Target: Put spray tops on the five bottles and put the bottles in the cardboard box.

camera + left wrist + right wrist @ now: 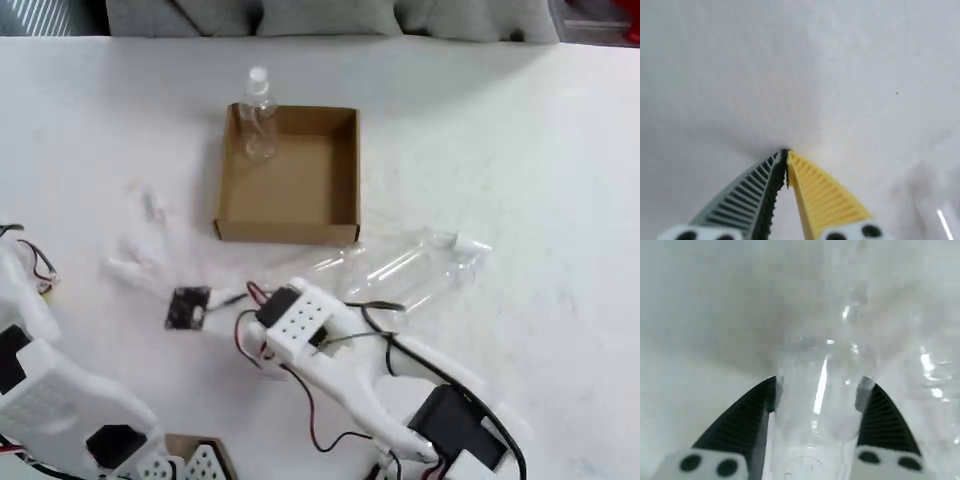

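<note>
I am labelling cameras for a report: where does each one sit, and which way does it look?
High view: fixed above, off the arms, looking down on the table, the cardboard box and the lying clear bottles; both arms show at the near edge.
Left wrist view: on the left arm, facing the tabletop past its shut left gripper.
Right wrist view: on the right arm, facing down past the right gripper, shut on one bottle.
Shared: the high and right wrist views both show the clear bottles.
</note>
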Action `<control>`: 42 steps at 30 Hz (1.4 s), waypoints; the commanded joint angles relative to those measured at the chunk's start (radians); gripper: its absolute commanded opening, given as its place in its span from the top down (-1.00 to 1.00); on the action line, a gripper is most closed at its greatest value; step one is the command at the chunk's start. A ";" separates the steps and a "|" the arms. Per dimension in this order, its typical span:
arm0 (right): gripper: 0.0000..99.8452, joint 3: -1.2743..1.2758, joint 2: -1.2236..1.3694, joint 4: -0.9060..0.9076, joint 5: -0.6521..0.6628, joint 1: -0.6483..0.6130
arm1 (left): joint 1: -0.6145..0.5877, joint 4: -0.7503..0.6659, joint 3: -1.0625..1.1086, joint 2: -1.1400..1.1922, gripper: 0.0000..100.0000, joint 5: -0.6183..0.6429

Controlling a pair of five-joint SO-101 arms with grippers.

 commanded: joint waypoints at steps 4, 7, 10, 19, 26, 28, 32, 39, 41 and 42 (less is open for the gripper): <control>0.89 -0.222 -0.002 -0.024 -0.388 -0.007 | -0.028 0.209 -0.140 0.025 0.95 -0.011; 0.95 -0.321 0.008 -0.050 -0.623 -0.010 | -0.048 0.295 -0.207 0.025 0.95 -0.011; 0.91 -0.387 0.022 -0.099 -0.881 -0.030 | -0.061 0.350 -0.259 0.027 0.95 -0.011; 0.84 -0.420 0.226 -0.291 -1.025 -0.271 | -0.084 0.368 -0.313 0.025 0.95 -0.009; 0.83 -0.434 0.378 -0.427 -0.971 -0.285 | -0.122 0.371 -0.367 0.028 0.95 -0.006; 0.83 -0.439 0.380 -0.427 -0.970 -0.283 | -0.120 0.371 -0.362 0.028 0.95 -0.006; 0.82 -0.437 0.380 -0.426 -0.970 -0.283 | -0.117 0.371 -0.361 0.030 0.95 -0.005; 0.42 -0.520 0.381 -0.248 -0.968 -0.285 | -0.096 0.384 -0.359 0.025 0.95 -0.005; 0.26 -0.559 0.384 -0.182 -0.968 -0.280 | -0.067 0.416 -0.359 0.024 0.95 -0.005; 0.21 -0.571 0.381 -0.153 -0.968 -0.278 | -0.047 0.431 -0.359 0.024 0.95 -0.006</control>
